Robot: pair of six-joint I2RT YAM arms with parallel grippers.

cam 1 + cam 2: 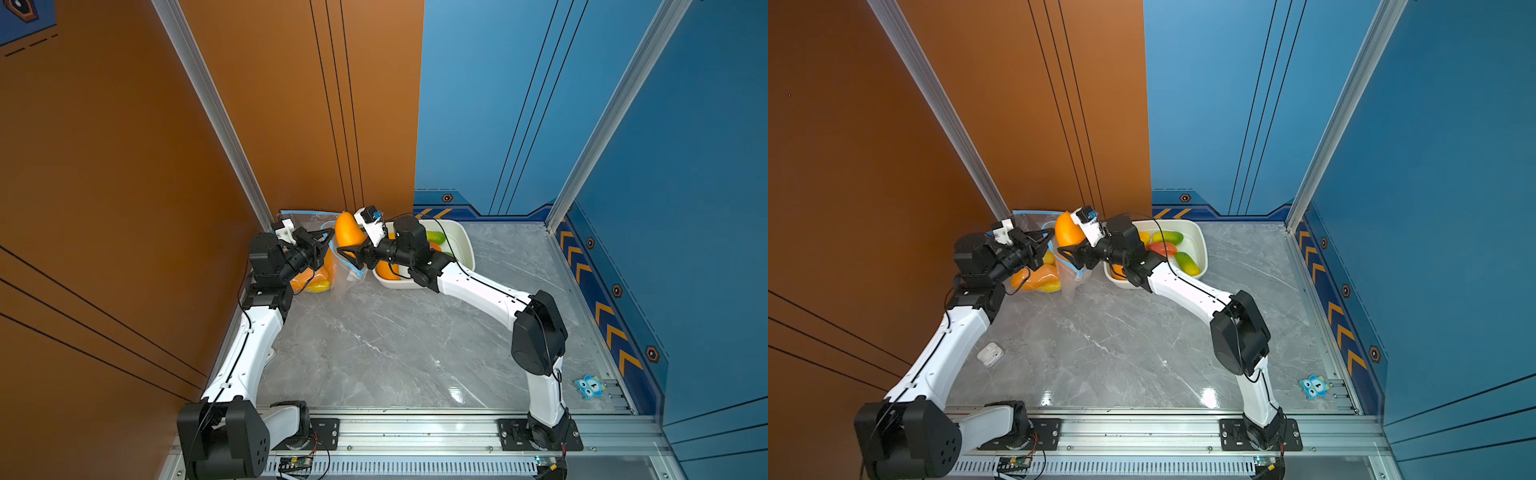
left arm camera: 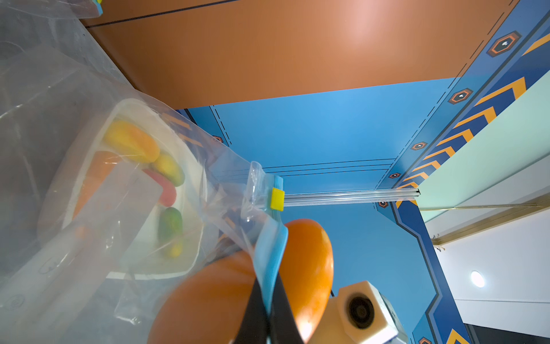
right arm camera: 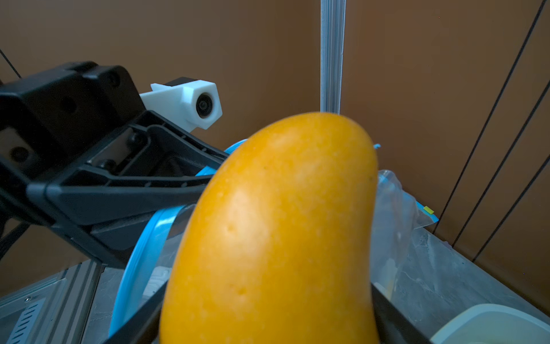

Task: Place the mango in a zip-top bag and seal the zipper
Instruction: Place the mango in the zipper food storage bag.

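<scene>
Front rail (image 1: 415, 432): one, aluminium; both arm bases are bolted to it.

Walls: an orange panel (image 1: 124, 166) at the left and back, blue panels (image 1: 498, 104) at the back and right, and two aluminium posts (image 1: 216, 116).

Table (image 1: 395, 340): one, with a glossy grey marble-look top.

Arms: two, white and black, both reaching toward the far left corner.

Tub (image 1: 1202, 249): one, white, at the far centre beside the right arm. Five fruits can be counted inside in a top view.

Bags: at least two, clear, zip-top. One bag (image 1: 1069, 282) stands open between the grippers. A second (image 1: 307, 216) lies against the orange wall.

Mango (image 1: 349, 232): one, orange-yellow.
- Grip: the right gripper (image 1: 352, 248) grasps its lower end, jaws spread wide around it.
- Long axis: it runs from the gripper up toward the back wall, with the curved tip farthest from the jaws.
- Place: it sits at the open bag's mouth. Whether its lower end is past the rim cannot be told.

Left gripper (image 1: 330, 239): clamped tight on the open bag's blue zip strip (image 2: 268, 262).

Small items: one blue owl tag (image 1: 590, 386) at the front right, and one white object (image 1: 990, 353) beside the left arm.
</scene>
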